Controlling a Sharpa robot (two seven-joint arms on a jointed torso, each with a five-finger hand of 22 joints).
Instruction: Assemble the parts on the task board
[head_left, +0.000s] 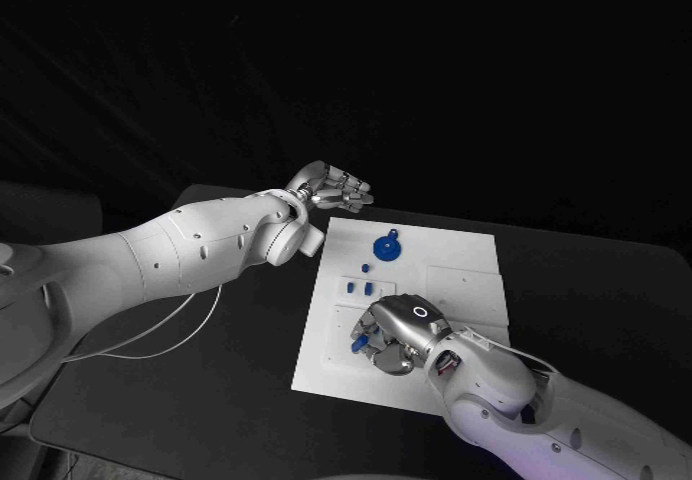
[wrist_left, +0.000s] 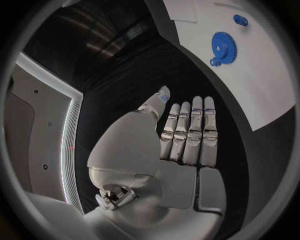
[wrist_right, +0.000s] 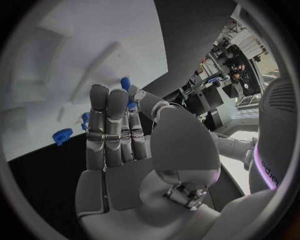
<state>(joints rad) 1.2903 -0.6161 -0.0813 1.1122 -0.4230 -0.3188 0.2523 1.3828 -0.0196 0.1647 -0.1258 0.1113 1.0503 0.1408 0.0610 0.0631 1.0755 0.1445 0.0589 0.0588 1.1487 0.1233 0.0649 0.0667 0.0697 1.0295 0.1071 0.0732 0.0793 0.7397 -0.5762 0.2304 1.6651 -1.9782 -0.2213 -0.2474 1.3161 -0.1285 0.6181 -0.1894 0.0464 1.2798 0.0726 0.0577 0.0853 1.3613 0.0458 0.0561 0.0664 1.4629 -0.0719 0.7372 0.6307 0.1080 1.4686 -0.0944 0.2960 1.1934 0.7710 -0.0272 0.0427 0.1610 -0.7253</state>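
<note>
Though dark all round, white task board (head_left: 433, 290) on black table (head_left: 216, 400); left robot hand empty, fingers straight; right hand holding a blue part.

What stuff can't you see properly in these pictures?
- Head view: the right hand covers part of the task board.
- Right wrist view: its fingers hide blue parts behind them.
- Head view: the small pegs are too small to identify.

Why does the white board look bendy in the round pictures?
In the left wrist view the fisheye lens curves the task board's straight edge near the blue gear; the right wrist view bends it too; in the head view its edges look straight.
</note>
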